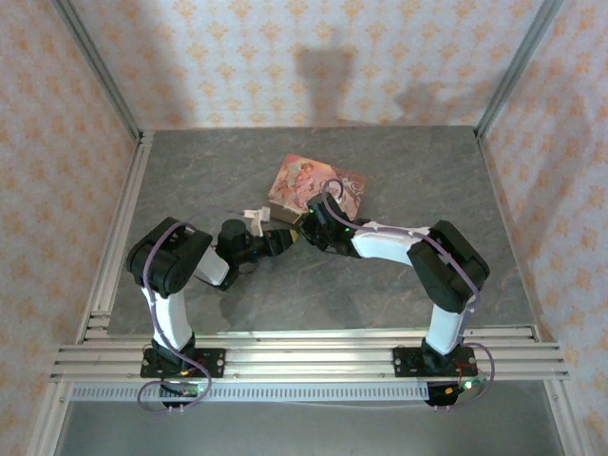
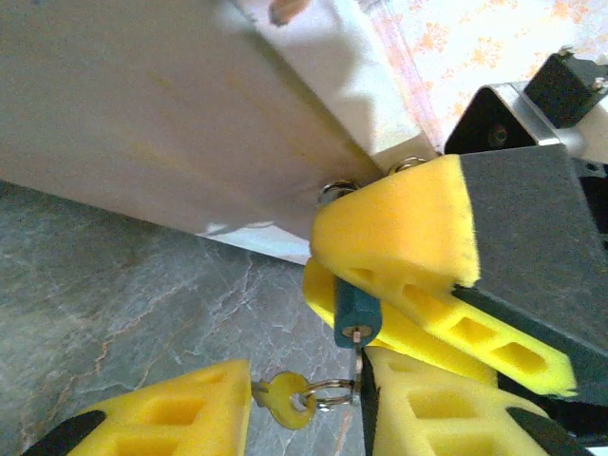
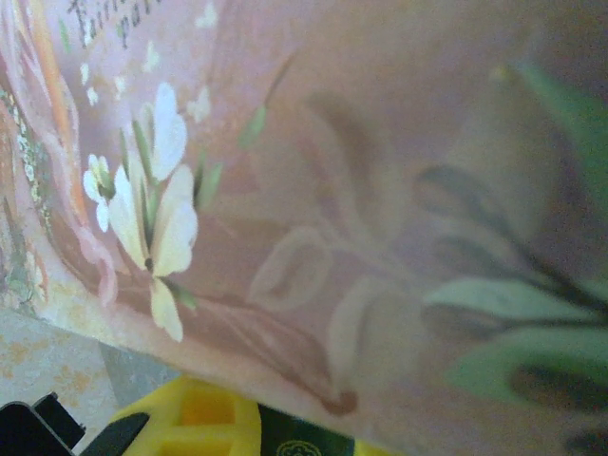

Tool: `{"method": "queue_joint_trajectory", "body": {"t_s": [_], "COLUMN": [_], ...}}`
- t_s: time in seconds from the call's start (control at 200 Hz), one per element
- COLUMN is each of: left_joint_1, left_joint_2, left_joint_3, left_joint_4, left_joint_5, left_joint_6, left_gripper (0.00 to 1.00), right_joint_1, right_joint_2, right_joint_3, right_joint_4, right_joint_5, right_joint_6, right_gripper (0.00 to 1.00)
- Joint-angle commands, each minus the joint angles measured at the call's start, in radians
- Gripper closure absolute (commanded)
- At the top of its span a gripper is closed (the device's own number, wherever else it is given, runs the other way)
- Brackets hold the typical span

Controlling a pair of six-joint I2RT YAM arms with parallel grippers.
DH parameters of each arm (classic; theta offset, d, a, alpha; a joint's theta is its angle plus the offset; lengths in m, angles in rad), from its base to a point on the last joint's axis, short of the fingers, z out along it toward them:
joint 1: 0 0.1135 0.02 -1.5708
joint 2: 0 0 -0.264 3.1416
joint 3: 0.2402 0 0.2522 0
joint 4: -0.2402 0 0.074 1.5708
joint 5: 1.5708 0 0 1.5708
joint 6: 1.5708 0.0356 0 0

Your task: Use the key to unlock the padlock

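Note:
The small dark teal padlock (image 2: pixel 355 313) is pinched between the yellow foam fingers of my right gripper (image 2: pixel 380 290), right under the corner of the pink box (image 2: pixel 142 123). A thin key (image 2: pixel 358 359) sticks down out of its keyhole, seen edge-on. A wire ring (image 2: pixel 332 394) on that key carries a second pale gold key (image 2: pixel 282 399). My left gripper (image 2: pixel 304 413) stands open just below the padlock, and the ring and keys lie across the gap between its fingers. From above, both grippers (image 1: pixel 285 237) (image 1: pixel 309 228) meet at the box's near corner. In the right wrist view the padlock (image 3: pixel 309 444) peeks out beside a yellow finger (image 3: pixel 190 418).
The pink illustrated box (image 1: pixel 313 190) lies tilted on the grey marbled table (image 1: pixel 427 180), and its flowered lid (image 3: pixel 332 190) is very close to the right wrist camera. Patterned walls and metal frame rails (image 1: pixel 123 228) enclose the table.

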Motion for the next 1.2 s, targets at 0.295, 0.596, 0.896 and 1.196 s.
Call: {"method": "queue_joint_trajectory", "body": {"t_s": [0.295, 0.596, 0.896, 1.196], "left_joint_1": [-0.004, -0.012, -0.088, -0.200], "left_joint_2": [0.016, 0.017, -0.047, -0.214], "left_joint_3": [0.032, 0.045, -0.003, -0.030], "left_joint_4": [0.049, 0.057, 0.001, -0.253], "left_joint_5": [0.015, 0.020, -0.078, -0.283], "left_joint_6": [-0.008, -0.010, 0.205, 0.584], "left_gripper": [0.76, 1.00, 1.00, 1.00], "right_joint_1": [0.003, 0.002, 0.001, -0.008], "right_joint_2": [-0.002, 0.005, 0.001, -0.015], "right_joint_3": [-0.029, -0.024, -0.019, -0.048], "right_joint_4": [-0.027, -0.013, -0.010, 0.011], "right_joint_5": [-0.105, -0.117, -0.146, -0.271], "right_joint_6": [0.082, 0.097, 0.117, 0.184], "right_gripper": [1.00, 1.00, 1.00, 1.00]}}
